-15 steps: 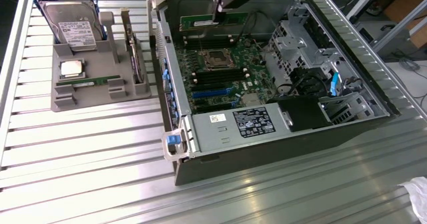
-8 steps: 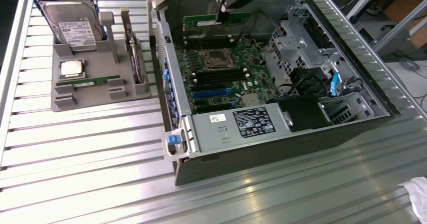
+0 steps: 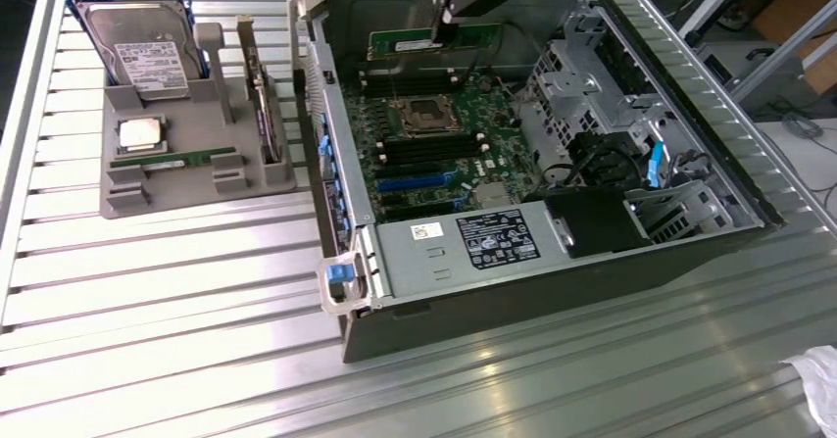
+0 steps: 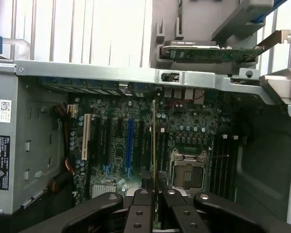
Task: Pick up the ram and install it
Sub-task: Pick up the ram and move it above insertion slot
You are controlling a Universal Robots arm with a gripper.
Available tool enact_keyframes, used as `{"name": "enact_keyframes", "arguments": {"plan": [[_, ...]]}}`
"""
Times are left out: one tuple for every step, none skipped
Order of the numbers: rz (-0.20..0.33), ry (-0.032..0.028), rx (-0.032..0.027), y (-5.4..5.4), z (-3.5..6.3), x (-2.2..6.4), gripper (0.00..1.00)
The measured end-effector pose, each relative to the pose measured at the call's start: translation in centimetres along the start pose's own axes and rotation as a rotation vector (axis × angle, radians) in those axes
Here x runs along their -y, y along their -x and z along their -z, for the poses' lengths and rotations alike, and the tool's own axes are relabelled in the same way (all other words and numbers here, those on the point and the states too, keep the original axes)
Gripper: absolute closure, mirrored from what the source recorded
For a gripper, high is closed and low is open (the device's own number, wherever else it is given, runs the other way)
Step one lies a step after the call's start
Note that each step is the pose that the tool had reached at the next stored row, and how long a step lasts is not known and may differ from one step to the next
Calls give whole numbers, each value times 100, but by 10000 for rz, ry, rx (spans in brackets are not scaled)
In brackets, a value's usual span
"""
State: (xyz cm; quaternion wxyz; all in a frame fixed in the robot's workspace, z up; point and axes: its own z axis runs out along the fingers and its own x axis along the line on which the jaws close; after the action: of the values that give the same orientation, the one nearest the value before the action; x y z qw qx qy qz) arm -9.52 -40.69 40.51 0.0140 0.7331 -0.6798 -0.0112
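Exterior view: The gripper [image 3: 448, 19] stands at the top centre of the frame, over the far end of the open computer case [image 3: 523, 301]. Its fingers are closed on the ram [image 3: 452, 38], held lengthwise with its green face and white sticker toward the camera, above the motherboard [image 3: 432, 164]. Contact between the ram's lower edge and a slot cannot be determined. At the upper left, a grey tray [image 3: 196, 115] carries a hard drive [image 3: 141, 51], a CPU chip [image 3: 141, 134] and a second memory stick [image 3: 171, 161].

Wrist view: The gripper [image 4: 156, 194] clamps the ram [image 4: 153, 141] from both sides. The ram appears edge-on as a thin strip. It lies over the motherboard [image 4: 111, 160], between a blue slot [image 4: 130, 145] and the CPU socket [image 4: 188, 172].
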Motion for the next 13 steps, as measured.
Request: {"name": "enact_keyframes", "arguments": {"plan": [[1,0,0,-1,0,9,87],[0,1,0,-1,1,21,87],[0,0,0,-2,1,29,87],[1,0,0,-4,2,49,87],[1,0,0,-5,2,68,87],[1,0,0,-7,3,89,87],[0,0,-1,-8,4,107,87],[0,0,1,-10,4,124,87],[1,0,-1,-10,5,138,87],[0,0,0,-12,5,154,87],[0,0,0,-13,6,169,87],[1,0,-1,-13,7,178,87],[0,0,0,-14,7,190,87]]}}
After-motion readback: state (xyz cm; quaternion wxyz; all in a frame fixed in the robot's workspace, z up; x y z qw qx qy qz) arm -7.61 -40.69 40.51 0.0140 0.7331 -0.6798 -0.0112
